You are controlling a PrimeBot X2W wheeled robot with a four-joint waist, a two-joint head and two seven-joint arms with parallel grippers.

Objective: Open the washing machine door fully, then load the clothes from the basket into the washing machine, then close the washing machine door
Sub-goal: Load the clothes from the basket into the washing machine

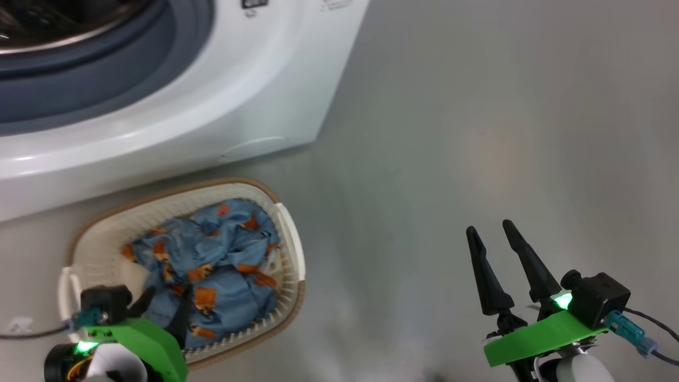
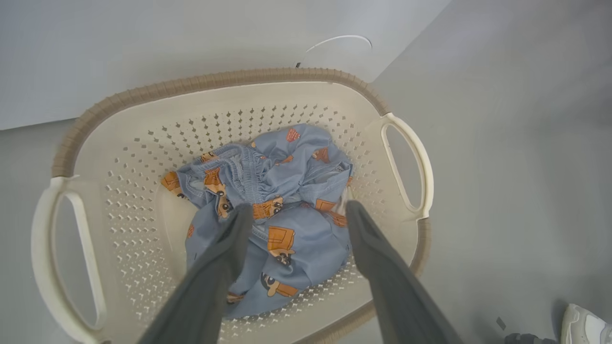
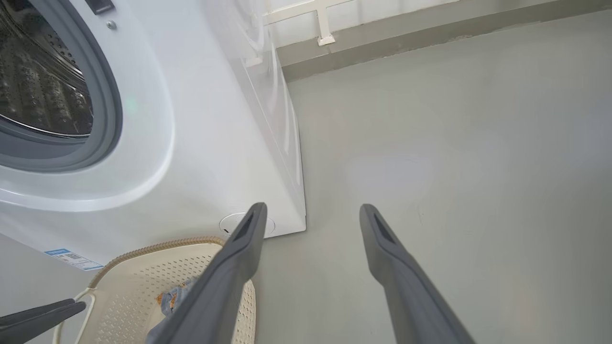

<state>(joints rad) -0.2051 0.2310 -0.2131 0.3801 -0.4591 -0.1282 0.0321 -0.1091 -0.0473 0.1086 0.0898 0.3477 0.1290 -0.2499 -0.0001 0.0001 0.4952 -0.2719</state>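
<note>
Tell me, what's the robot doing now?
Left gripper open, over clothes in basket. Right gripper open, empty, above floor. Washing machine drum exposed; nothing blocking.

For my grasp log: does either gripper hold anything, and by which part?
Nothing is held. The left gripper is open over the clothes in the basket; the right gripper is open too.
</note>
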